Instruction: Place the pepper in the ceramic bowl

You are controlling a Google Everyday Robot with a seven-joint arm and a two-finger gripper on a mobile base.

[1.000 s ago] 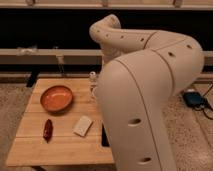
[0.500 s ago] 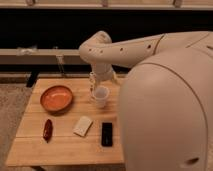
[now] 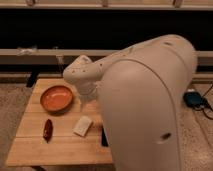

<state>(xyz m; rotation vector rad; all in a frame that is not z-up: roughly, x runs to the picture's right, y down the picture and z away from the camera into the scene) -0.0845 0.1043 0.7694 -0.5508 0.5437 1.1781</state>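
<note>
No readable text anywhere; hand just right of ceramic bowl.

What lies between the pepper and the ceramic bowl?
Nothing but bare tabletop, as the camera view shows, separates the pepper from the ceramic bowl. The end effector hangs just right of the bowl, off that stretch.

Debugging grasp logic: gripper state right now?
gripper: open; it sits just right of the ceramic bowl. The pepper lies on the table, not held.
</note>
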